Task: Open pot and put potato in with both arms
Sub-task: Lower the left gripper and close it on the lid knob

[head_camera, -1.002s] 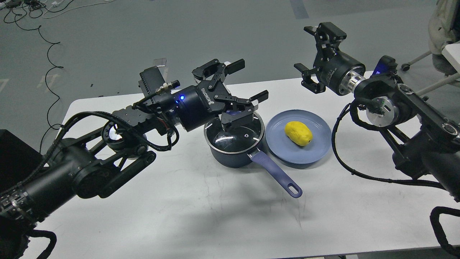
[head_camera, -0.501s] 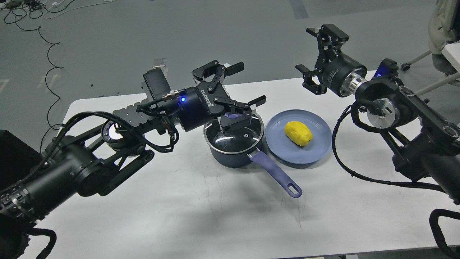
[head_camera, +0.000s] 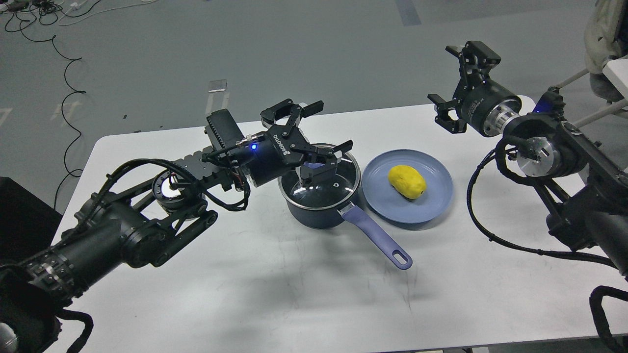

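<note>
The dark navy pot (head_camera: 314, 215) stands mid-table with its glass lid (head_camera: 338, 185) on it and its lavender handle (head_camera: 375, 235) pointing toward the front right. The yellow potato (head_camera: 407, 182) lies on a light-blue plate (head_camera: 431, 206) just right of the pot. My left gripper (head_camera: 327, 126) is open, with its jaws spread wide just above the far side of the lid; the lid's knob is partly hidden under it. My right gripper (head_camera: 454, 81) is open and empty in the air beyond the plate, above the table's far right edge.
The white table (head_camera: 294, 294) carries only the pot and plate. Cables (head_camera: 44, 14) lie on the grey floor at the far left. A chair (head_camera: 603, 34) stands at the far right. A black box (head_camera: 19, 215) sits at the left edge.
My left gripper has drawn back a little to the left and sunk lower over the lid, still open. My right gripper has moved right and slightly down, away from the plate.
</note>
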Controlling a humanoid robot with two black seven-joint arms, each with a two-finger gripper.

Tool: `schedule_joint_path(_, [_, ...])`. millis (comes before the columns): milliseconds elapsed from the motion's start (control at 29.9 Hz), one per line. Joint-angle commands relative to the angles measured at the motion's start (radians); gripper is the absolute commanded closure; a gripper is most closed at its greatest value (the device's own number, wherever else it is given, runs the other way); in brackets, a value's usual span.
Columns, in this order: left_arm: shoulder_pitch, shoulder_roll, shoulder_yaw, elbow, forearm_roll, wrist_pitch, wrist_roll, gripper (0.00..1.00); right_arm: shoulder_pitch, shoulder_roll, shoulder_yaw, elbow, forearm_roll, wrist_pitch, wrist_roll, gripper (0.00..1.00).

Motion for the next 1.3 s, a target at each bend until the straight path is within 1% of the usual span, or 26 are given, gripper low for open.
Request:
schedule_joint_path(0, [-0.007, -0.048, 0.056, 0.106, -0.006, 0.053, -0.020, 0.02, -0.007, 0.024, 0.037, -0.043, 0.000, 0.000, -0.001, 0.00])
schedule_joint_path(100, [-0.021, -0.067, 0.105, 0.153, -0.010, 0.100, -0.024, 0.02, -0.020, 0.024, 0.043, -0.043, 0.000, 0.000, -0.001, 0.00])
schedule_joint_path(200, [-0.033, -0.068, 0.135, 0.164, -0.016, 0.120, -0.024, 0.02, -0.029, 0.018, 0.049, -0.044, 0.000, 0.000, -0.001, 0.00])
schedule_joint_path(401, [-0.053, -0.088, 0.141, 0.210, -0.024, 0.118, -0.024, 0.02, -0.037, 0.018, 0.048, -0.044, 0.000, 0.000, -0.001, 0.00])
schedule_joint_path(468, [-0.055, -0.110, 0.150, 0.249, -0.042, 0.120, -0.024, 0.02, -0.037, 0.018, 0.048, -0.044, 0.000, 0.000, -0.001, 0.00])
schedule_joint_path(534, [-0.055, -0.111, 0.161, 0.259, -0.048, 0.120, -0.024, 0.02, -0.037, 0.018, 0.048, -0.044, 0.000, 0.000, -0.001, 0.00])
schedule_joint_path(635, [-0.053, -0.117, 0.211, 0.266, -0.056, 0.121, -0.024, 0.02, -0.037, 0.018, 0.048, -0.044, 0.000, 0.000, -0.001, 0.00])
schedule_joint_path(768, [-0.052, -0.134, 0.216, 0.290, -0.094, 0.121, -0.024, 0.02, -0.041, 0.018, 0.048, -0.044, 0.000, 0.000, -0.001, 0.00])
schedule_joint_path(835, [-0.053, -0.154, 0.216, 0.328, -0.113, 0.121, -0.024, 0.02, -0.044, 0.018, 0.048, -0.043, 0.000, 0.000, -0.001, 0.00])
schedule_joint_path(1269, [-0.040, -0.151, 0.232, 0.338, -0.121, 0.121, -0.024, 0.02, -0.066, 0.012, 0.046, -0.038, -0.001, 0.002, 0.001, 0.00])
